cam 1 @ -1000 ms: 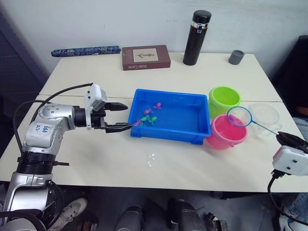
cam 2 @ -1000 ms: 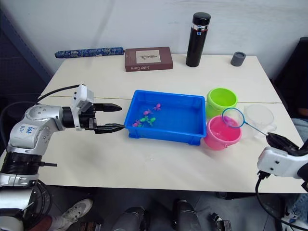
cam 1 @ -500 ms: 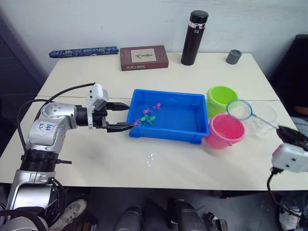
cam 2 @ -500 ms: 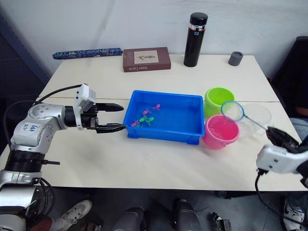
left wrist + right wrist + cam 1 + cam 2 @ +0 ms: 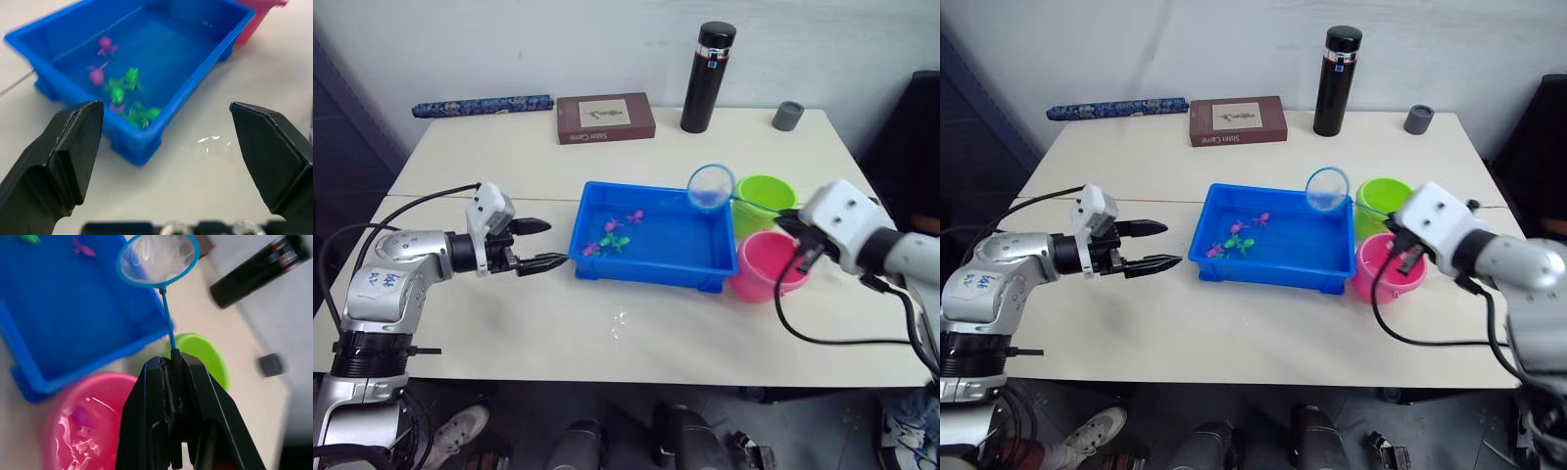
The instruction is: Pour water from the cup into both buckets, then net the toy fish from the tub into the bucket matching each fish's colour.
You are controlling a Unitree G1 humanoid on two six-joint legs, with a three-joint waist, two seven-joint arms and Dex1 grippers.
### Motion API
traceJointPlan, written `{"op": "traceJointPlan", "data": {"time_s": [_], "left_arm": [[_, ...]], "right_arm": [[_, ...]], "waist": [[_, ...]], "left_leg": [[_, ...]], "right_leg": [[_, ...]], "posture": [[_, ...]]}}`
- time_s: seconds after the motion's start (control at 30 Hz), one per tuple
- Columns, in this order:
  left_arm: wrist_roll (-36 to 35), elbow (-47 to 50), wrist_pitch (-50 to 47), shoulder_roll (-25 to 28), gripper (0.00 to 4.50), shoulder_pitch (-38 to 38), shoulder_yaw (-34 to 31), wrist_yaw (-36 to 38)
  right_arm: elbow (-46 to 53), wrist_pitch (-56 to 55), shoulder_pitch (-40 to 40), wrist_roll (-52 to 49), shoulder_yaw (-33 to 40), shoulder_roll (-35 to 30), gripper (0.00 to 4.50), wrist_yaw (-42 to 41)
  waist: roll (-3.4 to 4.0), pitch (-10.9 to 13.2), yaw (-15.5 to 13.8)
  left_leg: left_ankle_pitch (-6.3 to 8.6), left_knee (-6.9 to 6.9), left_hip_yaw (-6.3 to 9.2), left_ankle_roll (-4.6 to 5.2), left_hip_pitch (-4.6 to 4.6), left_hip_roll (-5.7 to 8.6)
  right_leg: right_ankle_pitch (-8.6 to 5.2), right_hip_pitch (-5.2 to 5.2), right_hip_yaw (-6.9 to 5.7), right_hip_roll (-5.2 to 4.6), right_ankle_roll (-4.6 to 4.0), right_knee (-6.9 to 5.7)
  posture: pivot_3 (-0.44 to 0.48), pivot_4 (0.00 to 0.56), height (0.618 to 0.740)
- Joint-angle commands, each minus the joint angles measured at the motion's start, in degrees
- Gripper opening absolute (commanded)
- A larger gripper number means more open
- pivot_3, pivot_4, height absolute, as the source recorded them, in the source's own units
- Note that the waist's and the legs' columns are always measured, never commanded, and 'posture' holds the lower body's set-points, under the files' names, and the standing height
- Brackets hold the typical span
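Right wrist view reveals water inside the pink bucket point(image 5: 85, 433); right gripper point(image 5: 171, 363) clamps the net point(image 5: 157, 258), fish point(image 5: 610, 238) beyond its hoop.

pink bucket point(image 5: 766, 266): near side hidden behind right arm | net point(image 5: 157, 259): handle end buried between the jaws | toy fish point(image 5: 117, 93): blurred, count unclear | tub point(image 5: 161, 117): far corner cut off
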State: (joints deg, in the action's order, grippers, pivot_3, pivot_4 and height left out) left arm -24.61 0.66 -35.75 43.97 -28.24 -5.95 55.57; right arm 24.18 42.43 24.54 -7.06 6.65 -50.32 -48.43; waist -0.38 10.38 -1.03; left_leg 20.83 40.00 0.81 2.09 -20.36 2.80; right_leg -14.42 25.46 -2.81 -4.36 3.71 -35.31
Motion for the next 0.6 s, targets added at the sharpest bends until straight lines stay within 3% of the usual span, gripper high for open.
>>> {"op": "traceJointPlan", "data": {"time_s": [0.03,0.27,0.6], "left_arm": [[-1.50,4.41,-1.55,0.98,4.45,0.72,-3.17,-2.17],[-2.04,7.03,-4.02,1.16,4.45,2.81,-5.00,-4.72],[-1.50,6.95,-5.00,1.49,4.45,3.17,-4.89,-6.71]], "right_arm": [[-2.10,7.43,5.86,-3.33,-5.62,0.32,0.00,-2.29],[-6.13,18.44,15.32,-3.11,-17.14,-1.26,0.00,-3.08],[-12.69,27.79,23.53,-4.50,-22.75,4.97,0.00,0.30]], "waist": [[0.00,0.00,-0.25],[0.00,0.00,-0.30],[0.01,0.00,-0.07]], "left_leg": [[0.00,-0.01,0.01,0.00,-0.01,0.00],[0.02,-0.02,0.08,0.03,-0.15,0.07],[0.03,-0.03,0.07,0.00,-0.15,0.06]], "right_leg": [[-0.01,0.01,-0.01,0.00,-0.01,0.01],[0.00,0.04,-0.09,-0.07,0.00,-0.02],[0.00,0.10,-0.10,-0.05,0.00,-0.10]], "posture": [[0.000,0.150,0.739],[0.000,0.150,0.739],[0.000,0.150,0.739]]}}
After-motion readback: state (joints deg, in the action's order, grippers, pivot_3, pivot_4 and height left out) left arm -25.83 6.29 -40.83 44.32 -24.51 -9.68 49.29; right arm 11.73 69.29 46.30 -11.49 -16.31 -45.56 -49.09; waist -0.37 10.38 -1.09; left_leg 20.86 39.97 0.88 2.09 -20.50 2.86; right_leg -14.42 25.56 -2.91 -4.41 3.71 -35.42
